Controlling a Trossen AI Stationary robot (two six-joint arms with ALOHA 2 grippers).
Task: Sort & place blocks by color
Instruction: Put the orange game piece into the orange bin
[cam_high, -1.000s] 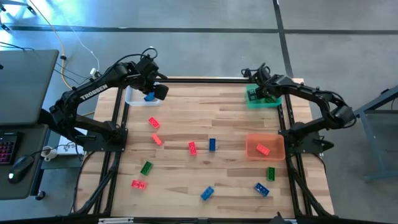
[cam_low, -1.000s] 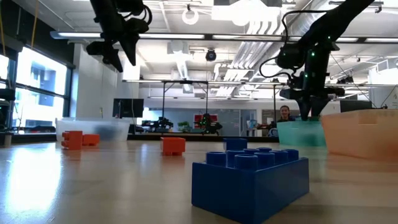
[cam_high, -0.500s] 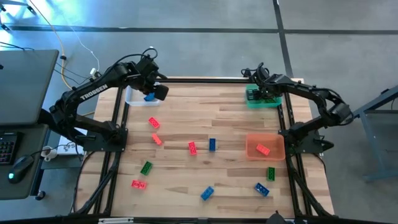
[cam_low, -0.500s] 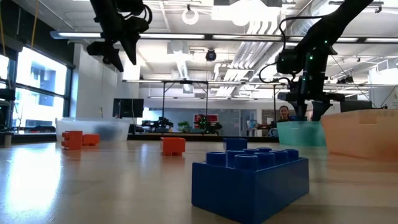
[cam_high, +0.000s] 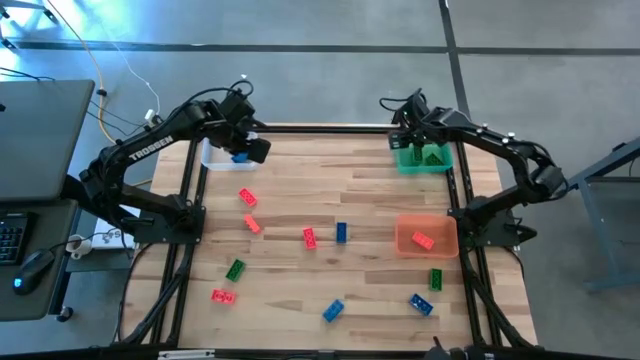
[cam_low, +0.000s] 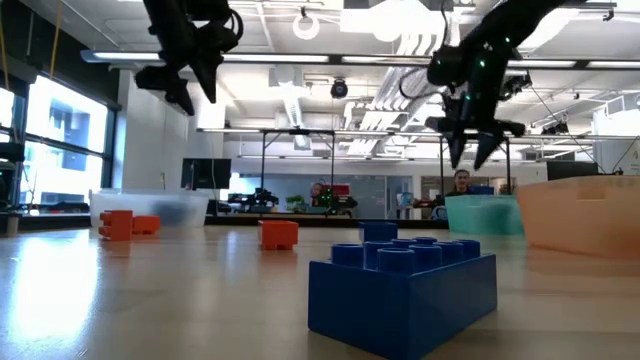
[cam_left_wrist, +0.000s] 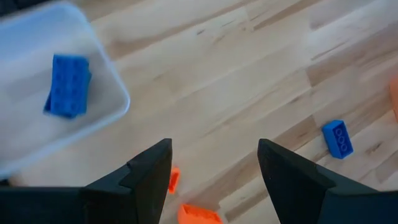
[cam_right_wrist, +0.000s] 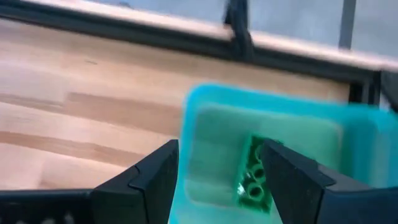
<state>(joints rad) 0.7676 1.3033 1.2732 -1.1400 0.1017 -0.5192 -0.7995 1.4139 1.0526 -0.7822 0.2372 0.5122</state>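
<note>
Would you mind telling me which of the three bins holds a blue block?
The clear bin at the table's far left corner, under the left gripper; the green bin holds green, the orange bin a red one.

right pincer (cam_right_wrist: 217, 180): open, empty | green block (cam_right_wrist: 253, 177): inside green bin (cam_right_wrist: 199, 143)

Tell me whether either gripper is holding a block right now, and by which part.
Nothing is held. The right gripper hangs open above the green bin, a green block lying inside; the left gripper is open and empty near the clear bin.

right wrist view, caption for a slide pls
Open right gripper above the green bin, a green block lying inside.
</note>
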